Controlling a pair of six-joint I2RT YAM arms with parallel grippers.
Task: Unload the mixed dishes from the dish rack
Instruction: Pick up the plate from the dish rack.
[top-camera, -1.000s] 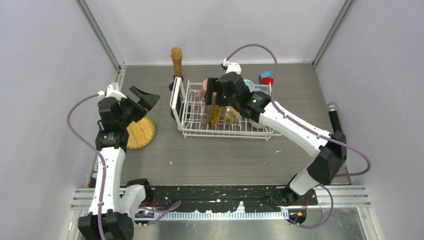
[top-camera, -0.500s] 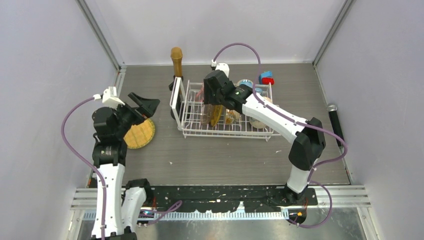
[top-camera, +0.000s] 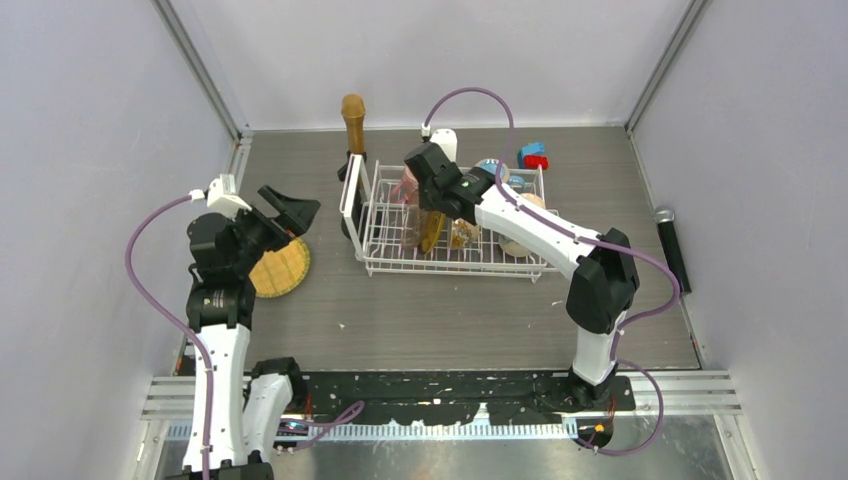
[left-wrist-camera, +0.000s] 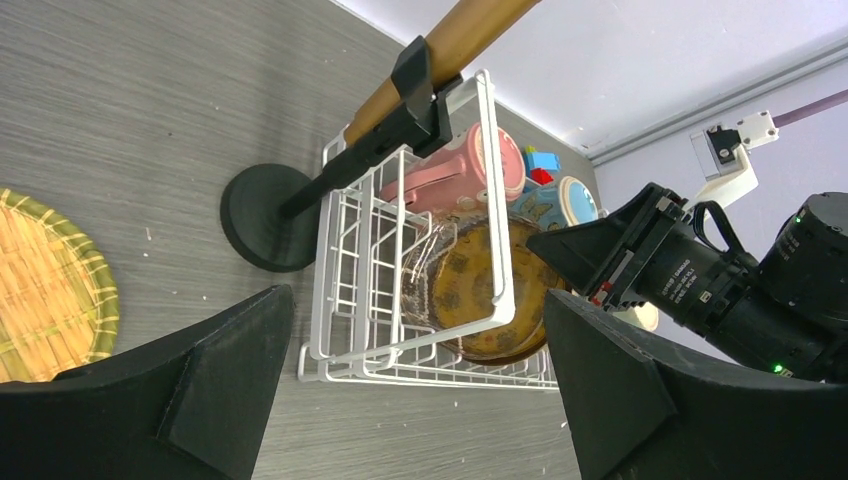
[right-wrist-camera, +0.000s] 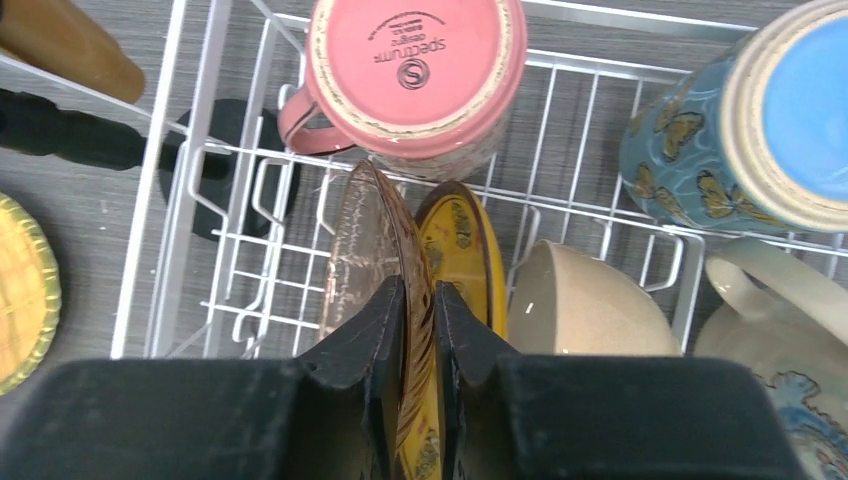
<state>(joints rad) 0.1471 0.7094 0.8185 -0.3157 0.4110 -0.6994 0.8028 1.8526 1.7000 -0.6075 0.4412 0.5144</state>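
Observation:
The white wire dish rack (top-camera: 385, 238) (right-wrist-camera: 232, 232) stands at the table's middle back. A clear glass plate and a yellow plate stand on edge in it. My right gripper (top-camera: 426, 205) (right-wrist-camera: 420, 305) reaches down from above, shut on the rim of the left plate (right-wrist-camera: 358, 250); its right finger sits between that plate and the yellow plate (right-wrist-camera: 466, 245). A pink mug (right-wrist-camera: 415, 70), a blue mug (right-wrist-camera: 760, 130), a cream patterned mug (right-wrist-camera: 775, 345) and a white bowl (right-wrist-camera: 585, 305) lie in the rack too. My left gripper (top-camera: 290, 222) (left-wrist-camera: 415, 335) hangs open and empty left of the rack.
A round woven yellow plate (top-camera: 280, 267) lies flat on the table under my left gripper. A brown stick on a black stand (top-camera: 353, 120) rises at the rack's far left corner. A blue-and-red block (top-camera: 533, 156) sits behind the rack, a black microphone (top-camera: 668, 240) at the right wall.
My right gripper has come down over the upright plates and closed on a plate's rim. The left arm has drawn back a little, still open.

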